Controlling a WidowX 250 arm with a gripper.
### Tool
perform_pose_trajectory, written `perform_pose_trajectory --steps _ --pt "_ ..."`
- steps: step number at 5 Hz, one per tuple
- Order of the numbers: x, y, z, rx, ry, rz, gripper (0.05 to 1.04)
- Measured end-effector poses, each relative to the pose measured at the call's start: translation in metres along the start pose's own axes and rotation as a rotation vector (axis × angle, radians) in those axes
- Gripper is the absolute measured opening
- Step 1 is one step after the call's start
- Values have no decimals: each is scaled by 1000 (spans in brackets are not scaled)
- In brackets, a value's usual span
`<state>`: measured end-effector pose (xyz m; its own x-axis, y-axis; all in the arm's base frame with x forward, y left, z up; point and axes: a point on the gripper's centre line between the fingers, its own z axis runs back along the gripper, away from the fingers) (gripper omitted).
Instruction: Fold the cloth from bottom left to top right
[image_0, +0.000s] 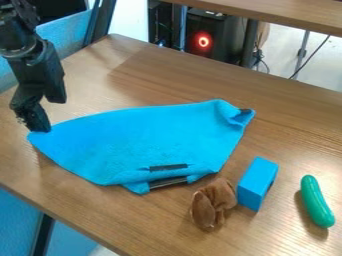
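While the black hand (40, 127) sits at the left corner of the blue cloth (143, 137), mid-frame, its grip impossible to tell, a clean fold calls for a firm pinch, slight lift and slow sweep toward upper right.

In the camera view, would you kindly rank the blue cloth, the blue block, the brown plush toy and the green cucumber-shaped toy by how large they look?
1. Blue cloth, by far the largest
2. Blue block and brown plush toy, too alike to rank
3. Green cucumber-shaped toy
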<state>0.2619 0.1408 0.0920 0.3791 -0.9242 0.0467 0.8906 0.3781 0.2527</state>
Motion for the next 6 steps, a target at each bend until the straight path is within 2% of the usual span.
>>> perform_pose_trajectory --steps 1,2,3,4,5,6 --pt "-1 -2 -11 4 69 -14 1000" --pt "-2 -7 -24 -6 114 -20 1000" --pt "-2 -9 -30 -7 148 -25 1000" --pt "-2 -15 -40 -16 175 -38 955" --pt "-2 -14 -42 -5 198 -35 638" --pt "0 -14 -42 -1 190 -21 381"
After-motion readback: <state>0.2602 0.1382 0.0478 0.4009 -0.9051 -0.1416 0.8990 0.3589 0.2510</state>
